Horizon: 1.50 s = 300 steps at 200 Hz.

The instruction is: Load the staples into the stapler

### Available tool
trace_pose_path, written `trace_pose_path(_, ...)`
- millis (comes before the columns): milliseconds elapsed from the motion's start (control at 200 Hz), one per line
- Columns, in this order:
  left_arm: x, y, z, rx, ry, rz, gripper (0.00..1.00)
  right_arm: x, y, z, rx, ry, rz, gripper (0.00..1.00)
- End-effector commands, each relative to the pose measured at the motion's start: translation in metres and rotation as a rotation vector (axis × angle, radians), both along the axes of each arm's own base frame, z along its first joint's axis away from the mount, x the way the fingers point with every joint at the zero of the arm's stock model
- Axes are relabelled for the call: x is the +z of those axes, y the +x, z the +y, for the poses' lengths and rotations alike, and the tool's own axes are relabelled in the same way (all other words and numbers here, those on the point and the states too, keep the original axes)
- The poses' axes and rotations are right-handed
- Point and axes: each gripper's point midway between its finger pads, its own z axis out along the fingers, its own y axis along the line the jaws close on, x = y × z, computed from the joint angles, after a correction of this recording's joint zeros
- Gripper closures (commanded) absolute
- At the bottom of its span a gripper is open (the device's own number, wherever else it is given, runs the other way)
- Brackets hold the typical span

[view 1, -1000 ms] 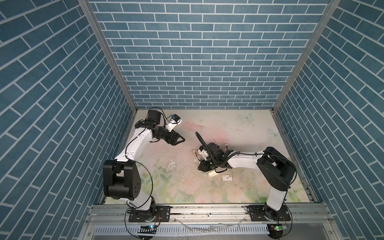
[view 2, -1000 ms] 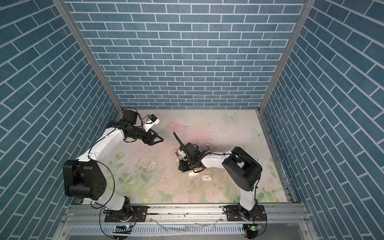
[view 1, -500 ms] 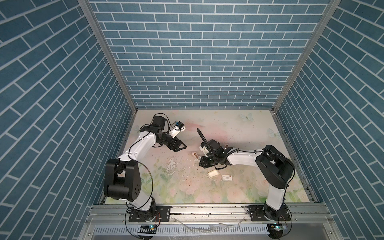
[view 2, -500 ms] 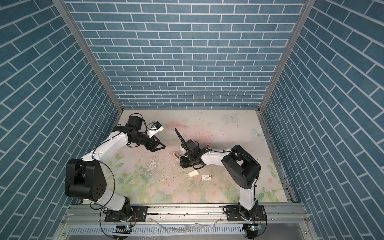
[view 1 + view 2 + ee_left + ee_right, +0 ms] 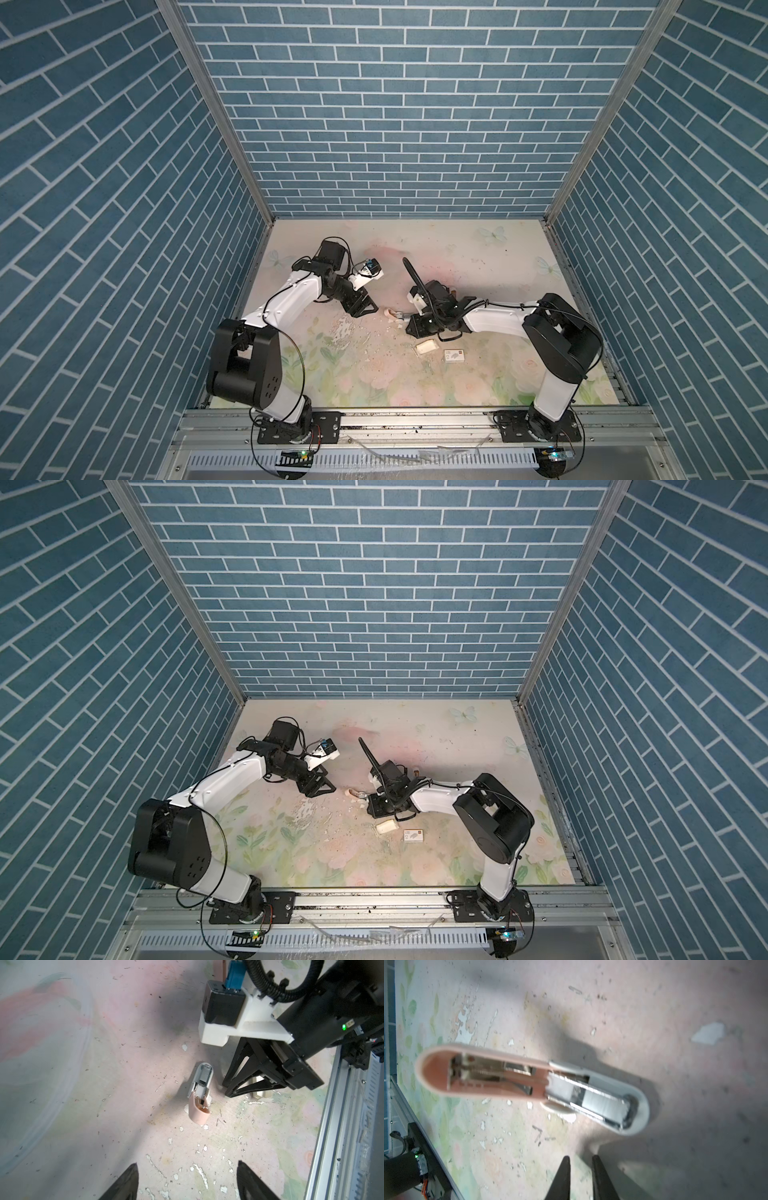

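Since a second ago, my left gripper has swung in toward the stapler, jaws wide and empty. Beside it my right gripper hovers, narrow, holding nothing. Staples lie in its open channel: light, brittle; I'd pinch the strip's long sides.

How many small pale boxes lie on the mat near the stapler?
2. A cream box lies nearest the open stapler; a white box with a red mark sits just beside it. Others may be hidden.
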Motion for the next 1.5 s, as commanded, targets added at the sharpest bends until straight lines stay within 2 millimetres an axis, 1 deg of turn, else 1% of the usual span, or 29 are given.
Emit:
trace_pose_path(0, -0.013, -0.01, -0.007, -0.101, 0.058, -0.05, 0.23, 0.015, 0.001, -0.022, -0.089, -0.013, 0.014, 0.79)
trace_pose_path(115, -0.024, -0.014, -0.016, -0.175, 0.079, -0.05, 0.23, 0.024, 0.009, -0.034, -0.147, 0.009, 0.025, 0.79)
trace_pose_path(180, -0.029, -0.011, -0.018, -0.195, 0.093, -0.042, 0.24, 0.029, 0.017, -0.038, -0.171, 0.018, 0.019, 0.8)
trace_pose_path(290, -0.034, -0.006, -0.023, -0.215, 0.101, -0.025, 0.26, 0.033, 0.027, -0.037, -0.184, 0.038, 0.028, 0.8)
trace_pose_path(440, -0.043, -0.003, -0.028, -0.241, 0.124, -0.026, 0.3, 0.028, 0.038, -0.033, -0.189, 0.049, 0.042, 0.8)
trace_pose_path(550, -0.042, -0.003, -0.029, -0.245, 0.123, -0.033, 0.32, 0.025, 0.045, -0.027, -0.185, 0.061, 0.052, 0.8)
trace_pose_path(605, -0.042, -0.004, -0.03, -0.251, 0.12, -0.033, 0.32, 0.022, 0.046, -0.026, -0.182, 0.058, 0.058, 0.81)
trace_pose_path(710, -0.043, -0.005, -0.033, -0.265, 0.124, -0.038, 0.36, 0.017, 0.047, -0.029, -0.19, 0.048, 0.065, 0.81)
trace_pose_path(880, -0.046, -0.001, -0.04, -0.27, 0.118, -0.032, 0.39, 0.014, 0.046, -0.032, -0.192, 0.052, 0.072, 0.81)
trace_pose_path(1025, -0.049, -0.002, -0.045, -0.285, 0.125, -0.029, 0.42, 0.013, 0.046, -0.029, -0.181, 0.065, 0.093, 0.81)
trace_pose_path(1225, -0.051, -0.003, -0.045, -0.294, 0.144, -0.031, 0.52, 0.011, 0.047, -0.018, -0.15, 0.098, 0.115, 0.81)
trace_pose_path(1330, -0.052, -0.002, -0.044, -0.294, 0.151, -0.035, 0.53, 0.009, 0.048, -0.014, -0.139, 0.096, 0.129, 0.81)
trace_pose_path(1495, -0.054, -0.003, -0.043, -0.299, 0.161, -0.036, 0.56, 0.007, 0.054, -0.017, -0.152, 0.073, 0.115, 0.8)
